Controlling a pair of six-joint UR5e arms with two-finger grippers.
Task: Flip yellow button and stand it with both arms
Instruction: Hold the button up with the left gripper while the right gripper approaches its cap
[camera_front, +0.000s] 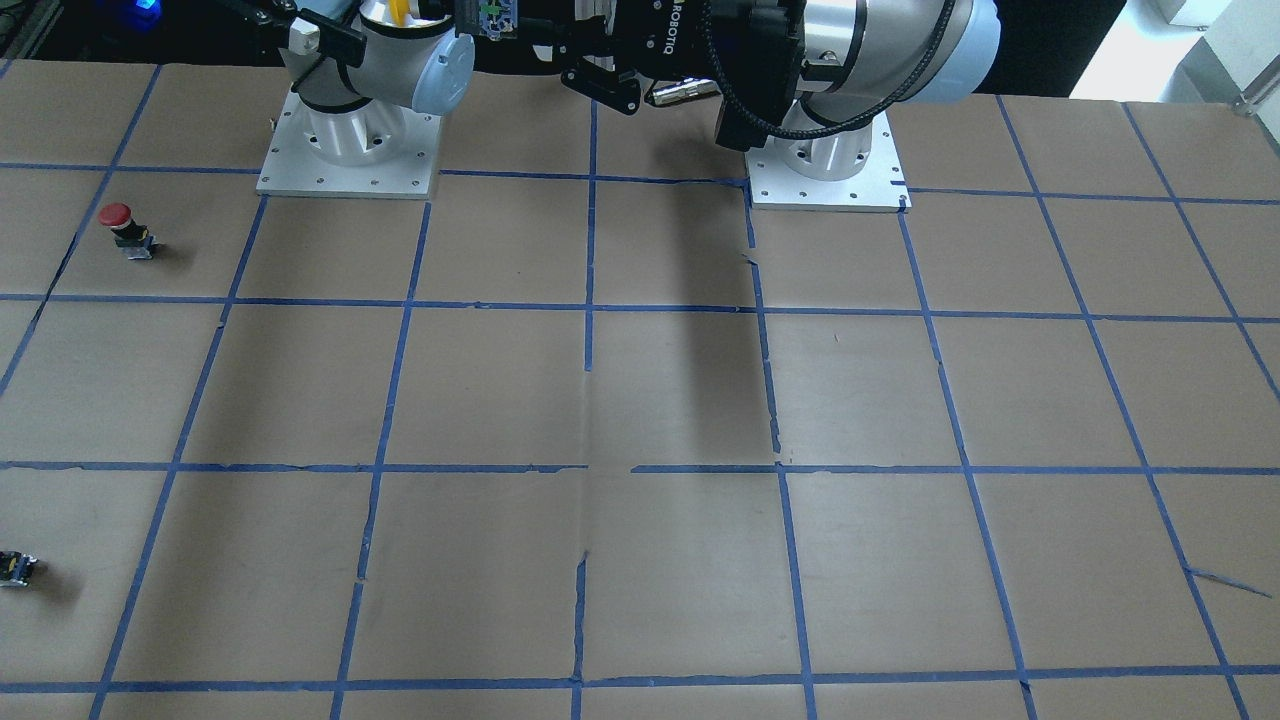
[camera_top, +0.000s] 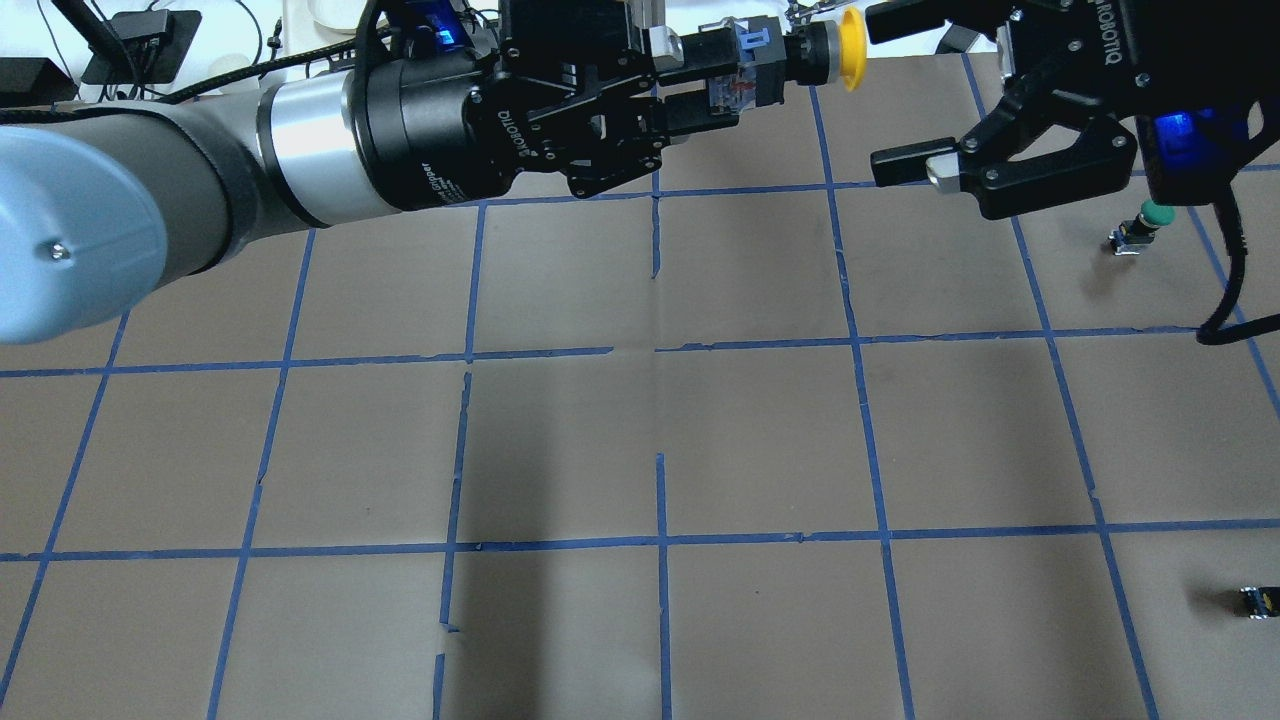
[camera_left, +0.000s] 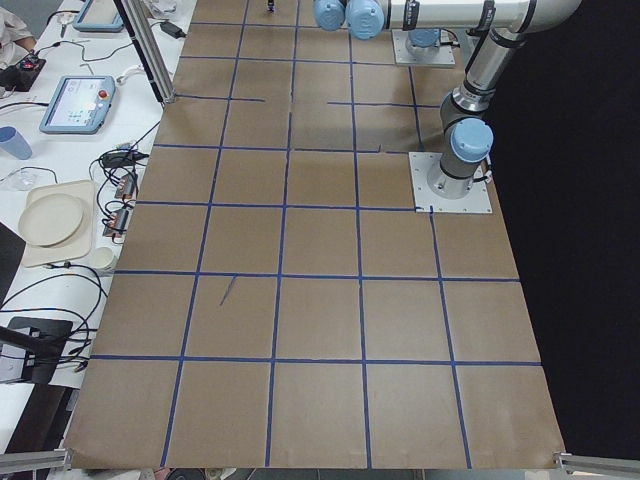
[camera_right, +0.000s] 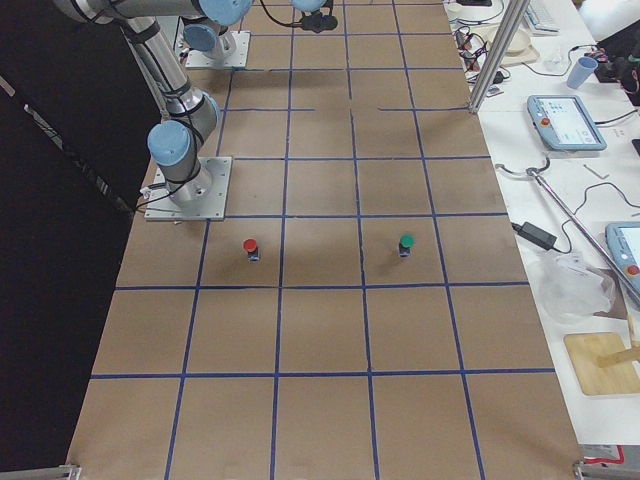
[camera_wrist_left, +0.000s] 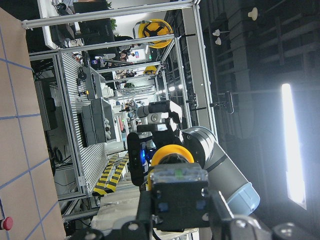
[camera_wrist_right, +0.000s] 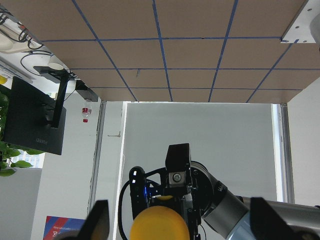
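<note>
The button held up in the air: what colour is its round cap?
Yellow. The yellow button, held by the left gripper, shows best in the overhead view.

The desk (camera_top: 660, 430) lies open through its middle and left. On its right side sit a red button (camera_front: 118, 215) and a green button (camera_top: 1152, 215). In the air, the yellow button (camera_top: 850, 35) is just short of the spread fingers (camera_top: 905, 165) of the right gripper (camera_top: 872, 92).

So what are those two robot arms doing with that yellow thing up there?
The left gripper is holding the yellow button up in the air, sideways, gripping it by its body. Its yellow cap points at the right gripper, which is wide open right in front of it and not touching it. A red button and a green button stand on the table.
</note>
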